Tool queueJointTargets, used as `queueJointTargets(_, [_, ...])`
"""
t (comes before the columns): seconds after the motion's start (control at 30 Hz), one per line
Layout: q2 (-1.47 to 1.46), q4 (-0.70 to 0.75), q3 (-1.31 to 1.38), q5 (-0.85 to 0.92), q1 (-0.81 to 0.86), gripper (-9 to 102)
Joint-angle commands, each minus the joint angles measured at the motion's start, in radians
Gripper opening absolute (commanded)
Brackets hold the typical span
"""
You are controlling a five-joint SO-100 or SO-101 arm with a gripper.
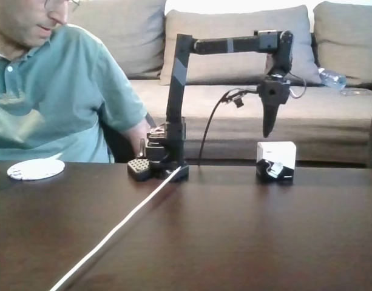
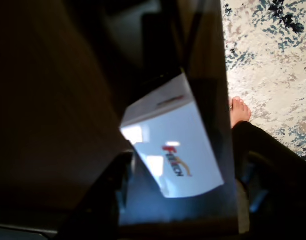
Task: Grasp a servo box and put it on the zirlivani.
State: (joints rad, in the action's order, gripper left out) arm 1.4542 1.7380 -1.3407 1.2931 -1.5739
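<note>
Fixed view: your gripper (image 1: 268,134) hangs point-down just above the servo box (image 1: 276,161), not touching it; from this side the fingers overlap into one dark wedge, so you cannot tell whether they are spread or pressed together. The box sits on the dark table (image 1: 234,230) at the right. The zirlivani (image 1: 35,169) lies flat at the far left edge, well apart from the box, in front of a person (image 1: 52,97) in a teal shirt. A small black dotted block (image 1: 139,168) rests against the arm's base. Wrist view: you look down on the servo box's (image 2: 175,150) white top with a red-and-black logo; a bare foot (image 2: 238,111) rests on a patterned rug (image 2: 272,60) beyond the table edge. Finger spacing stays unreadable here too.
</note>
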Motion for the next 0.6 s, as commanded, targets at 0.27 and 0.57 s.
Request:
queueJointTargets(0.27, [0.049,0.067,-0.003,0.049,-0.032,31])
queueJointTargets(0.57, [-0.106,0.067,0.140,0.163,0.092,32])
